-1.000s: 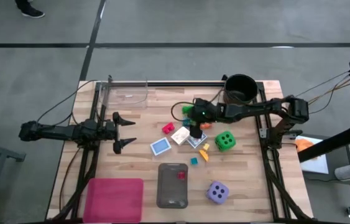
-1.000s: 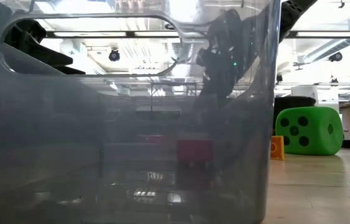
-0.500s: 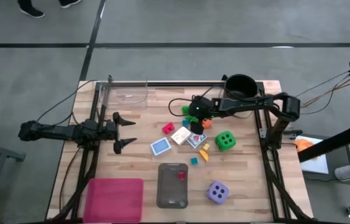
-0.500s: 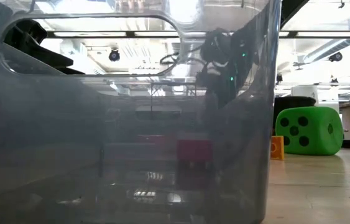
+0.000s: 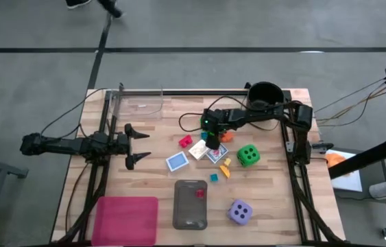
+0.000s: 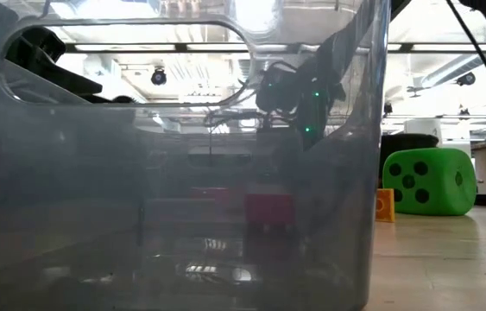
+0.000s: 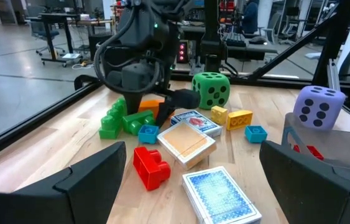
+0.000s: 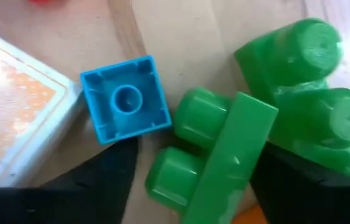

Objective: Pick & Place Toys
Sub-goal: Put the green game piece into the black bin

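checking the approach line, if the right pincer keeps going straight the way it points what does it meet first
Most likely the green block: the right pincer points down at the table and that block lies between its fingers. The blue block sits just beside, though depth is hard to judge.

Large spotted dice: two, one green die and one purple die. Flat rectangular cards: three, namely a blue-backed card, an orange-backed card and a face-up card. Small plastic blocks: two green blocks, two blue blocks, two yellow blocks, two red blocks, one orange block. Containers: one grey rectangular tray, one black round bucket.
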You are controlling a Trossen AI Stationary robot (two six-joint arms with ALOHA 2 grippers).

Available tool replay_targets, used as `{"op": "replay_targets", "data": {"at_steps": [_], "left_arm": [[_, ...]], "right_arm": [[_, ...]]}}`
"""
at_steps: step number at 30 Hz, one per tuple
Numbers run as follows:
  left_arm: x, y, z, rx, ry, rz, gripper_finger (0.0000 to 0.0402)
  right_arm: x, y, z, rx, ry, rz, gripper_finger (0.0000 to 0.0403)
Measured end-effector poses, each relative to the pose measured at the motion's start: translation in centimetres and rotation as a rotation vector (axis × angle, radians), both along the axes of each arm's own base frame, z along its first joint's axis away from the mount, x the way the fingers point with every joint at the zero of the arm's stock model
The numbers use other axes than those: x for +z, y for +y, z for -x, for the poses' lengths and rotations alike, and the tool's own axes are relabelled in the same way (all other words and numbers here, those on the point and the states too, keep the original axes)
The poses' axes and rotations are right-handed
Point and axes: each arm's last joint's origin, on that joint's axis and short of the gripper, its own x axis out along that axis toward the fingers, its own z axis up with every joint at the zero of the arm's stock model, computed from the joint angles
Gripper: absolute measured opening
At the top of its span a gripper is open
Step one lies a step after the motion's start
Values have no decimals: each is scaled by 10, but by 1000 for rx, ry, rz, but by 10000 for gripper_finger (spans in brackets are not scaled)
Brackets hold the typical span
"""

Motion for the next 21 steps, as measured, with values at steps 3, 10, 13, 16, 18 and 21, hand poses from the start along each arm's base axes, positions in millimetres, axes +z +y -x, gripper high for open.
{"op": "replay_targets", "data": {"at_steps": [3,10,13,16,18,21], "left_arm": [[0,0,0,0,0,0,369],[0,0,0,0,0,0,369],[0,0,0,0,0,0,369],[0,0,0,0,0,0,369],[0,0,0,0,0,0,369],[0,0,0,0,0,0,369]], "right_arm": [[-1,0,-3,-1,16,-12,200],[10,7,-1,6,15,13,170],[24,9,1,5,-12,45,170],[43,14,4,10,-48,91,170],[55,17,6,26,-73,104,170],[78,24,9,59,-155,129,170]]}}
